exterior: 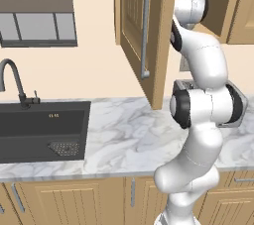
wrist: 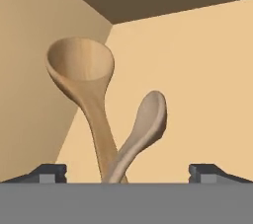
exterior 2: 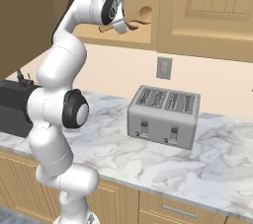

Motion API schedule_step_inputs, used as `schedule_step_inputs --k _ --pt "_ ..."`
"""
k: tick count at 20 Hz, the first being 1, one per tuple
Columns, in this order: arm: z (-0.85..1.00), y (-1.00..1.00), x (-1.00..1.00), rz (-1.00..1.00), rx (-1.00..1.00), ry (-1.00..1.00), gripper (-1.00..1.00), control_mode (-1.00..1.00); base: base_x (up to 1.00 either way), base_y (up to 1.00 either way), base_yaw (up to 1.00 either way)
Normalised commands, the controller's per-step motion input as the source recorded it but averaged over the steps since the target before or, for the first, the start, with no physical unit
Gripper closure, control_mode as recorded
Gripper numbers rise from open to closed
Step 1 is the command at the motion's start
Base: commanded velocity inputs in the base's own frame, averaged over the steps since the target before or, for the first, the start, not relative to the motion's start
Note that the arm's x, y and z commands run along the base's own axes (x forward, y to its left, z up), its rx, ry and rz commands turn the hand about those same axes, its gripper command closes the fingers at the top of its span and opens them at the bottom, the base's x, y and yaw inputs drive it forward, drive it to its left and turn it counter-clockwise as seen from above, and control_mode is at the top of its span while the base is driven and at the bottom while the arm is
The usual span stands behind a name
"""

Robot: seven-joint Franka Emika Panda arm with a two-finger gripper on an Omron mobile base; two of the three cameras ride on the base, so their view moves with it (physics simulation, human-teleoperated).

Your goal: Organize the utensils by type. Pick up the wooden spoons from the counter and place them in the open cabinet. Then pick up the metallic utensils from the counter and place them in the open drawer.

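Two wooden spoons lie inside the open cabinet (wrist: 197, 70). The large one (wrist: 84, 70) has a deep oval bowl, and the shorter curved one (wrist: 150, 117) crosses over its handle. My gripper (wrist: 127, 172) is open, its fingertips (wrist: 49, 171) set wide on either side of the two handles and touching neither. From the right base, the large spoon's bowl (exterior 2: 144, 14) rests on the cabinet shelf just past my raised hand. The cabinet's panelled door (exterior: 134, 26) hangs open to the left of the arm.
A silver toaster (exterior 2: 165, 117) stands on the marbled counter (exterior 2: 217, 168) below the cabinet, with a wall outlet (exterior 2: 164, 67) behind it. A dark sink (exterior: 42, 130) and its faucet (exterior: 15, 83) sit at the left. The open door overhangs the counter (exterior: 124, 135).
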Motion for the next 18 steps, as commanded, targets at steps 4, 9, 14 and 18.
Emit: schedule_step_inputs --k 4,9,14,18 --pt "-0.31 -0.38 -0.74 0.09 -0.1 0.06 -1.0 -1.0 0.0 0.0 0.0" --pt "-0.21 -0.11 -0.84 0.02 -0.02 -0.03 -1.0 -1.0 0.0 0.0 0.0" --pt "-0.26 0.0 -1.0 0.0 -0.02 -0.15 -1.0 -1.0 0.0 0.0 0.0" --pt "-0.31 0.09 -1.0 0.03 -0.11 -0.13 -1.0 -1.0 0.0 0.0 0.0"
